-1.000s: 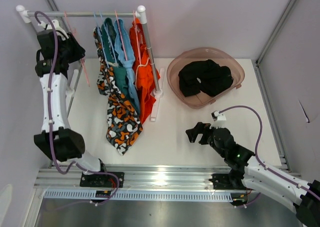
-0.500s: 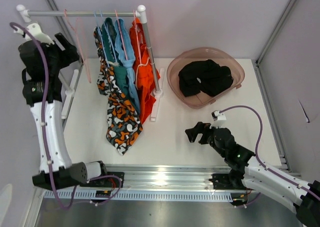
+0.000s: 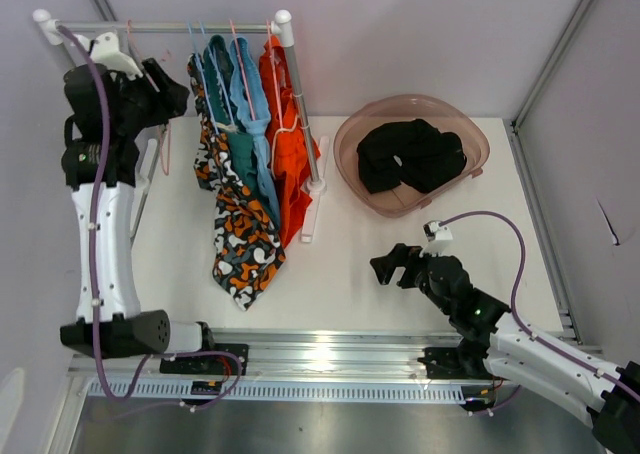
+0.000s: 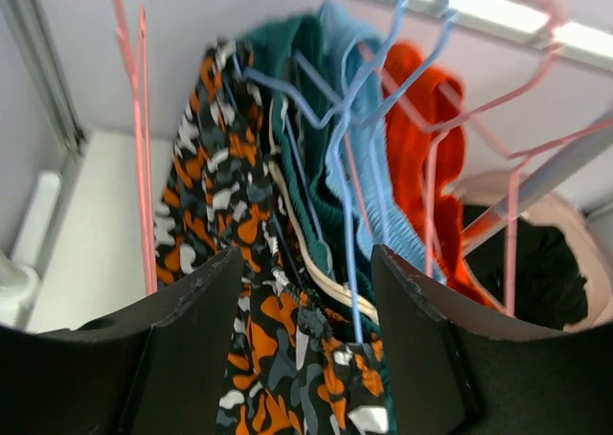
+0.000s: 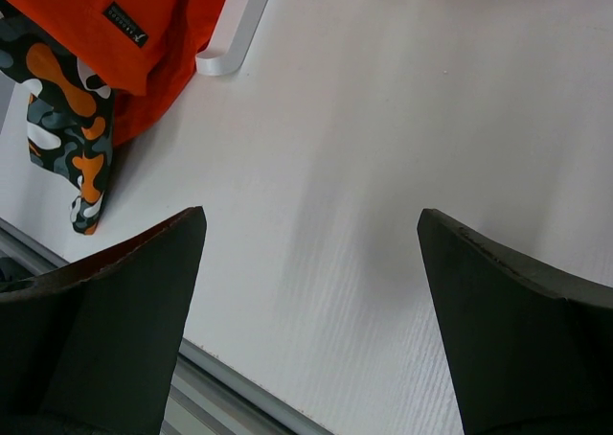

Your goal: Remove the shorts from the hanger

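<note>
Several shorts hang from hangers on the rack rod (image 3: 160, 26): black with orange-and-white pattern (image 3: 240, 234), teal (image 3: 215, 69), light blue (image 3: 250, 94) and orange (image 3: 290, 154). Plain black shorts (image 3: 410, 154) lie in the pink basin. My left gripper (image 3: 175, 99) is raised at the rack's left end, open, pointing at the patterned shorts (image 4: 220, 195) and a blue hanger (image 4: 345, 167); nothing is held between its fingers (image 4: 306, 263). My right gripper (image 3: 385, 267) hovers open and empty over bare table (image 5: 311, 219), with the orange shorts' hem (image 5: 115, 33) to its upper left.
The pink basin (image 3: 345, 144) stands at the back right. An empty pink hanger (image 4: 144, 167) hangs just left of the patterned shorts. The rack's white foot (image 5: 239, 28) rests on the table. Metal frame posts line both sides, and a rail runs along the near edge.
My left arm swung out to the far left, then came back toward the rack; its gripper now faces the patterned shorts, its jaws opened wide and then narrowed a little. The right arm has not moved.
</note>
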